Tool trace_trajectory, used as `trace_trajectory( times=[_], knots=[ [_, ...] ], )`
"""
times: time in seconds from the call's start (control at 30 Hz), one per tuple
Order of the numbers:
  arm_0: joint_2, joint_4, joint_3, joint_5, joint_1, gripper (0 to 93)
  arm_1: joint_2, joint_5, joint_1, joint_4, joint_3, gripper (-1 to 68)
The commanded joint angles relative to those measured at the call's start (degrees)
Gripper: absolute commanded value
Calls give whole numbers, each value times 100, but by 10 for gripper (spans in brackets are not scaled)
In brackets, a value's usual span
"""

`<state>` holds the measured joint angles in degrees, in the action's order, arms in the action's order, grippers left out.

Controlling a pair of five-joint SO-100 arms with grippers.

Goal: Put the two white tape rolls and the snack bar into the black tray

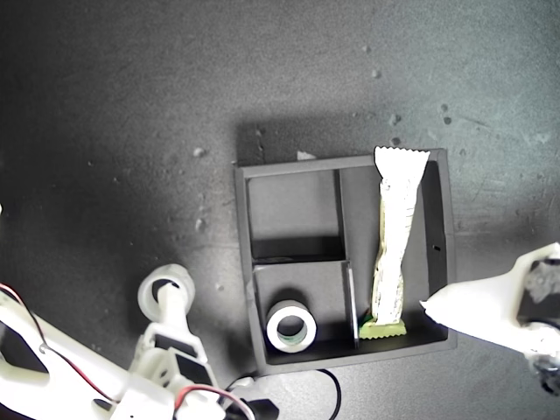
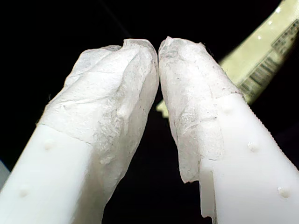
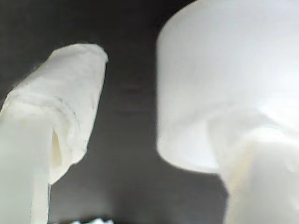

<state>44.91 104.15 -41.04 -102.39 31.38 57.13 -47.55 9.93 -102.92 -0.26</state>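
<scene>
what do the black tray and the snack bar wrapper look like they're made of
The square matte black tray looks like moulded plastic: dull, no glare, thin even walls and dividers. The long pale cream snack bar packet looks like thin plastic film: zigzag crimped ends, wrinkles, slight sheen.

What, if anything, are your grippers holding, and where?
My first gripper holds nothing; a white tape roll appears threaded on one finger of my second gripper.

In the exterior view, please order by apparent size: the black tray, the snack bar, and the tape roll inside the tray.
1. black tray
2. snack bar
3. tape roll, clearly smallest
</scene>
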Motion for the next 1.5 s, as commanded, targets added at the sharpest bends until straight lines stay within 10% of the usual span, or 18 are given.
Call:
trace_trajectory(
  times=[0.0,0.73,1.47],
  knots=[
    [185,53,-158,-237,-167,24,229,-35,88,-26,-70,-2],
    [4518,53,-1538,932,-765,0,633,-940,-299,-35,-826,-5],
    [6100,-940,-1731,3744,-2303,0,7901,-4140,9,773,9536,-7]
  ],
)
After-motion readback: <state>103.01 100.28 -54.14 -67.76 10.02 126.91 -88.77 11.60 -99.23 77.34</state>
